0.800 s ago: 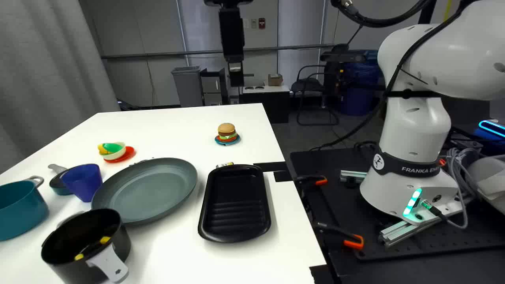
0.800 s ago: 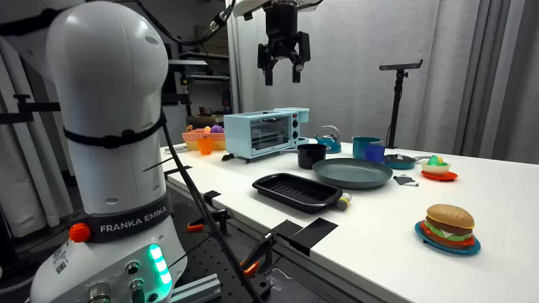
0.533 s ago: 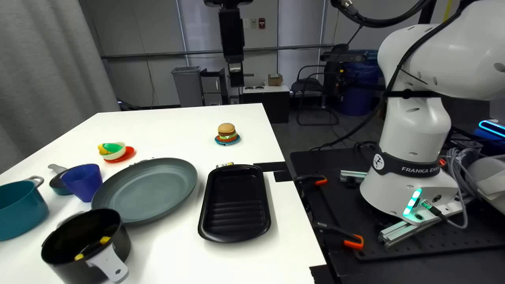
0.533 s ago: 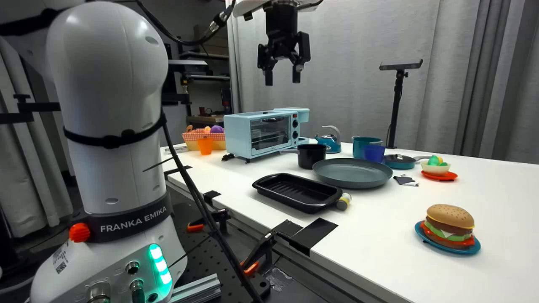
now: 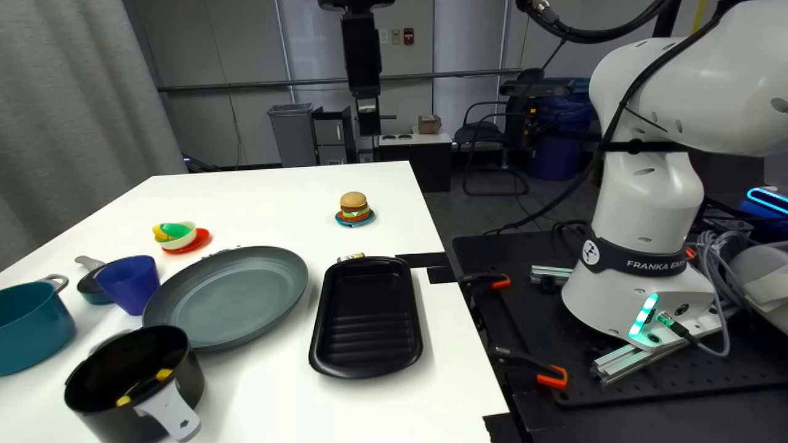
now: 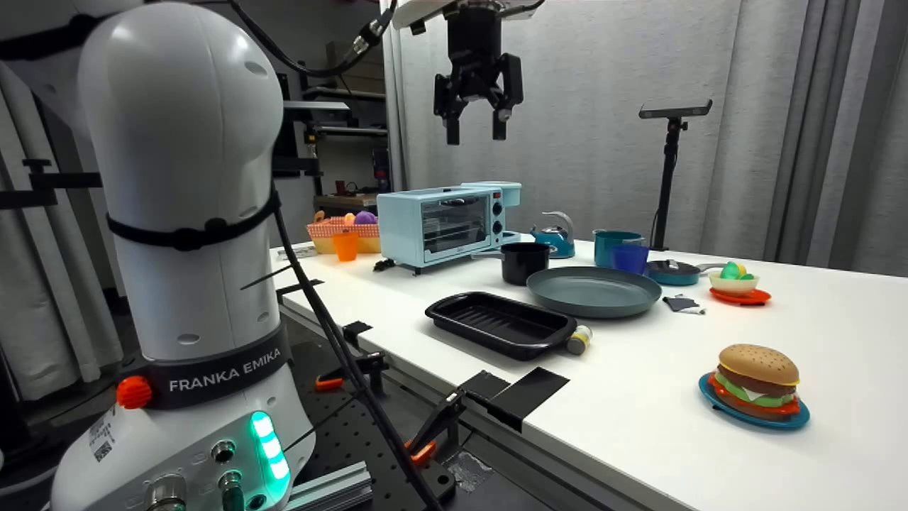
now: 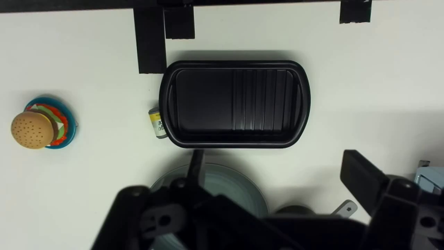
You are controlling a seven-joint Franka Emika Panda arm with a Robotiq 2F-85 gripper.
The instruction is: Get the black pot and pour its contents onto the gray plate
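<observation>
Wrist view shows the gripper (image 7: 273, 159) with jaws wide apart, holding nothing; in an exterior view, the black pot (image 5: 123, 423) (yellow pieces (image 5: 163, 374) inside) stands upright between seven and eight o'clock from the gray plate (image 5: 228, 296).

the arm (image 6: 181, 142) is finished in glossy white, dotted with oval caps (image 6: 188, 339) and circled by a black strap (image 6: 186, 238). the base (image 6: 177, 429) is ringed by a dark collar (image 6: 213, 376) printed "franka emika" and set with an orange knob (image 6: 134, 392) and a glowing green strip (image 6: 271, 447). black cable (image 5: 585, 37) is strung outside. the tool (image 6: 476, 135) is built in angular black.
</observation>
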